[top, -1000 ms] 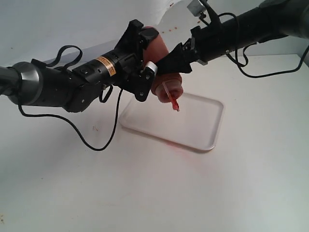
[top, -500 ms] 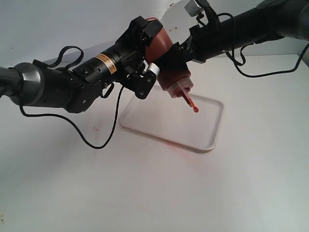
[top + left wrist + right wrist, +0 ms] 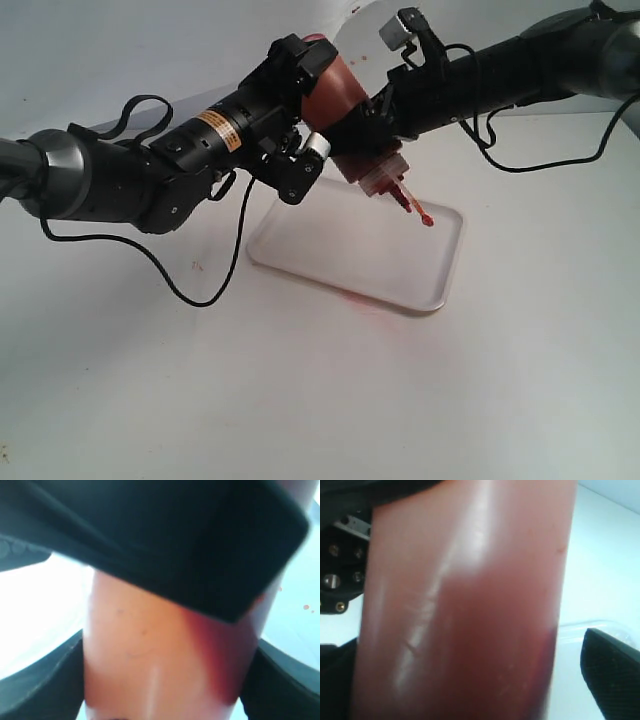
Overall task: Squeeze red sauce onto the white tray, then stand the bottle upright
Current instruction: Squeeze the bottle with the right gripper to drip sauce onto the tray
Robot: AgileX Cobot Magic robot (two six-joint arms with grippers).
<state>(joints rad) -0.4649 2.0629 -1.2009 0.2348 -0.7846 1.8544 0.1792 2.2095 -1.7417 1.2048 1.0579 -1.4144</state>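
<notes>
The bottle (image 3: 338,98) hangs tilted above the white tray (image 3: 400,270), its red nozzle (image 3: 400,193) pointing down to the right and the small cap (image 3: 427,218) dangling below. Red sauce shows through its wall (image 3: 220,655). My left gripper (image 3: 305,95) is shut on the bottle's upper body, with black fingers (image 3: 40,690) pressed on both sides. My right gripper (image 3: 368,125) stands around the bottle (image 3: 465,630) near the neck. One finger (image 3: 615,675) sits apart from the wall, with white showing between. A faint reddish smear (image 3: 360,298) lies at the tray's front rim.
Black cables (image 3: 200,290) trail from the left arm across the white table, left of the tray. More cables (image 3: 560,155) loop under the right arm at the back right. A pale backdrop rises behind both arms.
The bottle has swung: its nozzle moved to the right over the tray's far right part and the cap went with it. The right arm shifted slightly down.
</notes>
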